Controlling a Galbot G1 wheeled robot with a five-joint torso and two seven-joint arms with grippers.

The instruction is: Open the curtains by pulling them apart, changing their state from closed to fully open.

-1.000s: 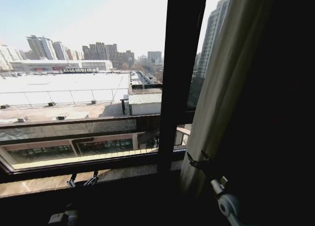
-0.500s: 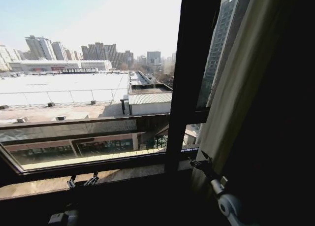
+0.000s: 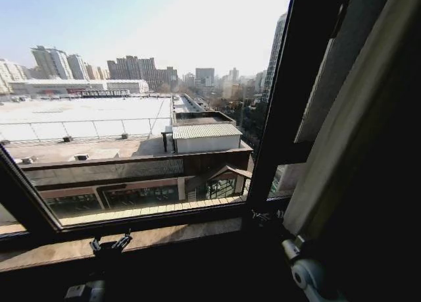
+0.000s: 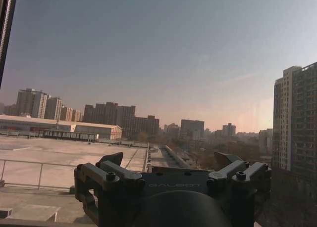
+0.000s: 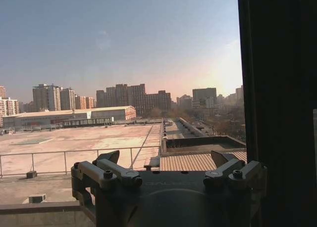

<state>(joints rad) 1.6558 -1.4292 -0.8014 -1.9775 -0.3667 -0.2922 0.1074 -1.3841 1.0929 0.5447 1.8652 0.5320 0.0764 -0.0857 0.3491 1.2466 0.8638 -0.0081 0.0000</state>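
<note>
One panel of the curtains hangs at the right of the window, a cream pleated edge slanting down to the sill with dark shadowed fabric behind it. My right gripper sits low by the sill, just beside that edge and the foot of the dark window bar. In the right wrist view the right gripper is open with only the city between its fingers. My left gripper rests low at the sill on the left. In the left wrist view the left gripper is open too and holds nothing.
The glass looks out on rooftops and towers. A dark sill runs along the bottom, and a second frame bar slants at the lower left. A dark upright band stands close beside the right gripper; I cannot tell whether it is bar or fabric.
The window frame and curtain have shifted in the head picture, so the camera moved: the window bar and curtain edge now sit farther right and a left frame bar has come in. Both grippers keep their places in the picture.
</note>
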